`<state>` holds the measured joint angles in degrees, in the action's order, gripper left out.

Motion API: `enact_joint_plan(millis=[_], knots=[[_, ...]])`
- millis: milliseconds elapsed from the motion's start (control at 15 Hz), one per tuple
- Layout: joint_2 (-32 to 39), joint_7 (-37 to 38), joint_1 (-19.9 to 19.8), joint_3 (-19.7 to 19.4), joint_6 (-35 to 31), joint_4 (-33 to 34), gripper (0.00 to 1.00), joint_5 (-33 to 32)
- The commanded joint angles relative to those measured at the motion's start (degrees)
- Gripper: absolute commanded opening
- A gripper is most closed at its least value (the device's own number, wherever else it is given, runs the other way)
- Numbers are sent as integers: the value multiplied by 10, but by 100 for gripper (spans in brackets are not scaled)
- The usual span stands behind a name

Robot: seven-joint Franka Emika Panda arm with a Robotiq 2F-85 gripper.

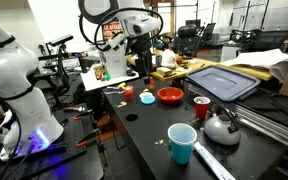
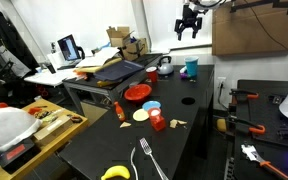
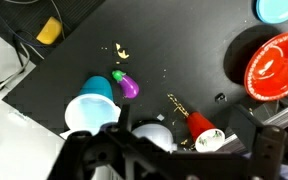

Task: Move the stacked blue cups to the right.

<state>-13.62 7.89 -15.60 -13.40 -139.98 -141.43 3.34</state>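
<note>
The stacked blue cups stand upright on the black table, at its near end beside a silver kettle. They also show at the table's far end in an exterior view. In the wrist view the cups are seen from above, left of the jaws. My gripper hangs high above the table, open and empty, well away from the cups. It is at the top of an exterior view. Its dark fingers fill the bottom of the wrist view.
A red cup, a red bowl and a small blue dish sit on the table. A fork and a banana lie at one end. A purple piece lies by the cups. A blue bin lid is behind.
</note>
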Motion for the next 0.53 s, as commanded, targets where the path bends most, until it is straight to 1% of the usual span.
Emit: enact_joint_plan(millis=[0, 200, 467], knots=[[-35, -24, 10, 16, 7, -38, 100, -33], [-40, -27, 21, 30, 16, -52, 100, -44], [-28, -24, 39, 47, 44, -44, 100, -41]])
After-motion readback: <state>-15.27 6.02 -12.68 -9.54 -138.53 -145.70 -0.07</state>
